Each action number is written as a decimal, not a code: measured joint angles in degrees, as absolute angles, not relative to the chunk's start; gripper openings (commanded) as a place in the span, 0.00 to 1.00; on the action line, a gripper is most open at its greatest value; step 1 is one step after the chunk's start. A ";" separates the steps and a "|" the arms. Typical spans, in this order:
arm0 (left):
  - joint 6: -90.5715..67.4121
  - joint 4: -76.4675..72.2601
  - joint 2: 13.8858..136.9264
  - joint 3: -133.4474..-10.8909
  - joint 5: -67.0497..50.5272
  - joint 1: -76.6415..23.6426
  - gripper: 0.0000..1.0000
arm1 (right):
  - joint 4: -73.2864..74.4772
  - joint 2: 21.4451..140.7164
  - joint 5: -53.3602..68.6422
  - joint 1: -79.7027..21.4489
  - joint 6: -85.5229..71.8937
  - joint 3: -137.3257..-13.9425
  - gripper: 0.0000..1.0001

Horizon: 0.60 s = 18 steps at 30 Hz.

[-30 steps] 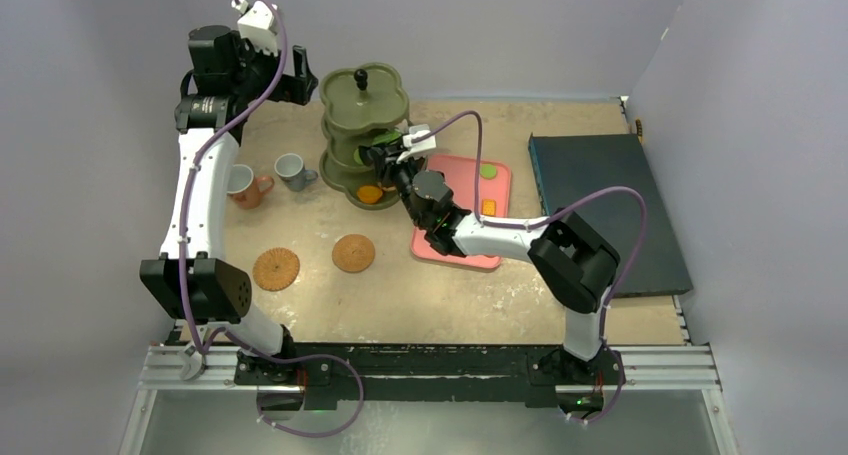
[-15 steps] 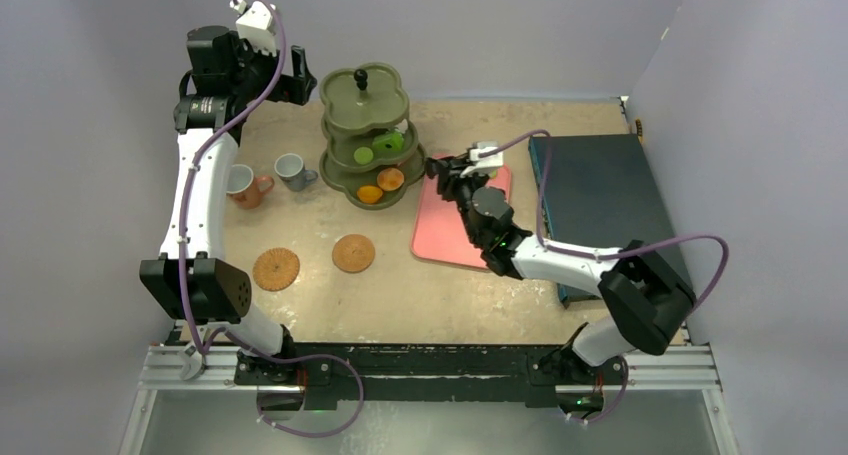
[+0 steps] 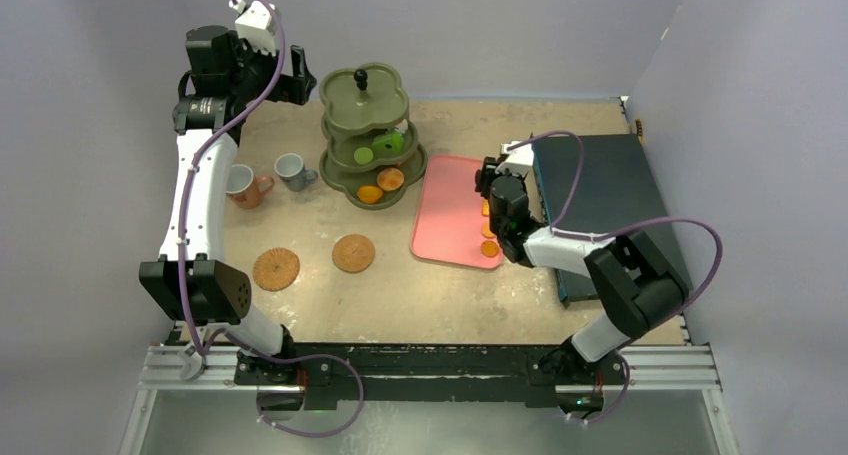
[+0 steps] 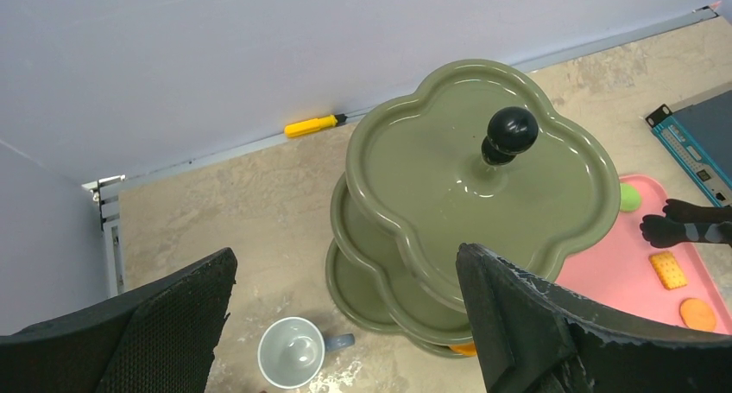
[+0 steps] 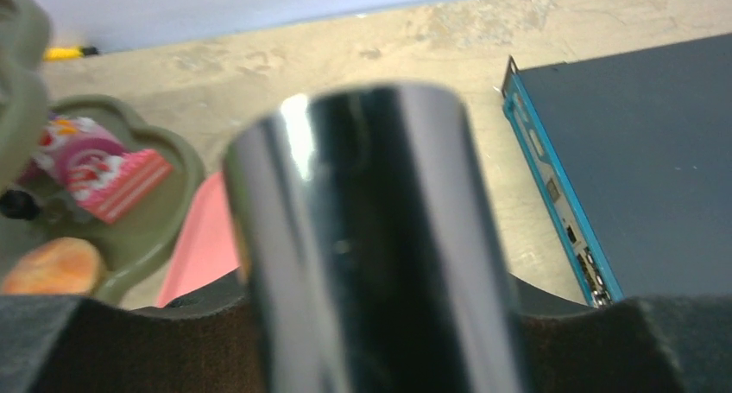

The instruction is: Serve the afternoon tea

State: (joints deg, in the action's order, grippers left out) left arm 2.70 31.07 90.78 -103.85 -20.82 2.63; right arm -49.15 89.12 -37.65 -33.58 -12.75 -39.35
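The olive three-tier stand (image 3: 365,105) stands at the back centre, with green and pink pastries (image 3: 392,141) on its middle tier and two orange ones (image 3: 380,186) on the bottom tier. The terracotta cup (image 3: 243,186) and grey-blue cup (image 3: 291,170) sit to its left. Two brown coasters (image 3: 276,268) (image 3: 353,253) lie nearer. My left gripper (image 4: 345,324) is open and empty, high above the stand (image 4: 449,177). My right gripper (image 3: 488,178) is part open, holding black tongs (image 5: 371,220) over the pink tray's right side. The tray (image 3: 450,210) holds orange pastries (image 3: 489,248).
A dark blue box (image 3: 605,205) lies right of the tray, close to my right arm. A yellow screwdriver (image 4: 315,126) lies at the back wall. In the left wrist view a green pastry (image 4: 630,196) and an orange biscuit (image 4: 669,269) lie on the tray.
My right arm has swung from the stand to the right, over the tray's right side. A second orange pastry now shows on the bottom tier. The left arm has not moved.
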 measured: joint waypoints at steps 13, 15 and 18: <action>2.76 31.05 90.72 -103.85 -20.82 2.63 0.99 | -51.59 98.83 -37.01 -29.36 -11.94 -42.74 0.54; 2.76 31.03 90.72 -103.85 -20.82 2.63 0.99 | -52.21 99.88 -36.45 -29.06 -11.77 -43.64 0.55; 2.76 31.03 90.72 -103.85 -20.82 2.63 0.99 | -53.23 101.32 -36.01 -28.80 -11.49 -44.80 0.54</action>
